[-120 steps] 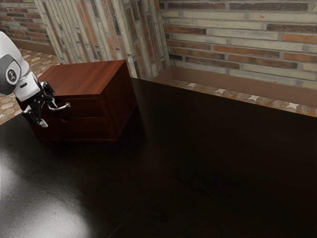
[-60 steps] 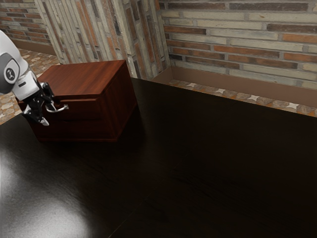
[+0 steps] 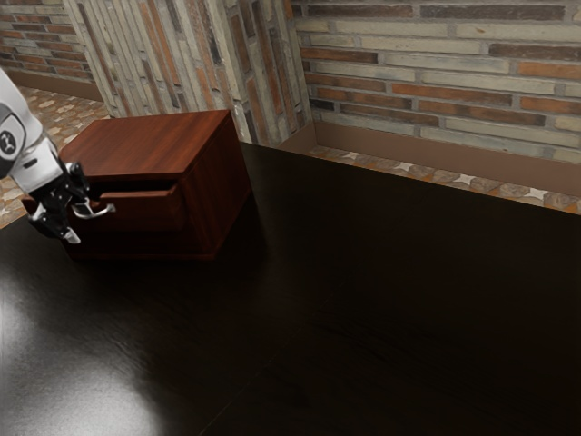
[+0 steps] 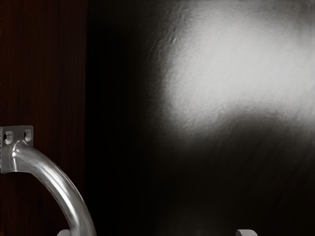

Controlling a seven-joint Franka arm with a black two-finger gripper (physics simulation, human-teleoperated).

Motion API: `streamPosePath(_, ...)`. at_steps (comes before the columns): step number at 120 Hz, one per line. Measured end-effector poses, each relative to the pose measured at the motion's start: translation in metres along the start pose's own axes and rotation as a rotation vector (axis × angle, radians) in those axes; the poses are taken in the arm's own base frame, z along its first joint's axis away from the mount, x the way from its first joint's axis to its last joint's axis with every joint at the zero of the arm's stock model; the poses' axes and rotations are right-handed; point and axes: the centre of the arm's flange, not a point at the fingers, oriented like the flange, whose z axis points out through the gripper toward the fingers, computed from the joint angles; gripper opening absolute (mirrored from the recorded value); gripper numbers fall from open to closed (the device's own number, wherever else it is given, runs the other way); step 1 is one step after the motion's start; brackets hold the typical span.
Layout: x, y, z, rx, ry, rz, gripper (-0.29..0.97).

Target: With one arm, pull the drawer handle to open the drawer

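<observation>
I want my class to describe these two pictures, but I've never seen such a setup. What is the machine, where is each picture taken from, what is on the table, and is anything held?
Both pictures are simulator renders. The white machine is a robot arm ending in a black two-finger pincer. The exterior view is taken from beside the arm, which enters from that view's left. The wrist view comes from a camera on the arm's hand, looking past the pincer. On the dark table stands a reddish wooden cabinet. The pincer is at the curved metal handle of its top drawer, which stands slightly out. The fingers seem to stand apart, hooked round the handle rather than squeezing it, so nothing is truly gripped.
</observation>
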Motion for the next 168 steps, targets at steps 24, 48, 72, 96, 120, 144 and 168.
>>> streamPosePath(24, 0.001, 0.013, -0.007, -0.002, -0.005, -0.007, 0.34)
streamPosePath(48, 0.001, 0.028, -0.009, -0.009, -0.003, -0.019, 0.35)
streamPosePath(72, 0.002, 0.038, -0.01, -0.014, -0.003, -0.027, 0.36)
streamPosePath(96, 0.003, 0.05, -0.016, -0.013, -0.007, -0.032, 0.33)
streamPosePath(120, 0.004, 0.067, -0.02, -0.017, -0.012, -0.038, 0.34)
streamPosePath(144, 0.004, 0.083, -0.021, -0.022, -0.016, -0.046, 0.36)
streamPosePath(168, 0.005, 0.098, -0.026, -0.019, -0.02, -0.054, 0.3)
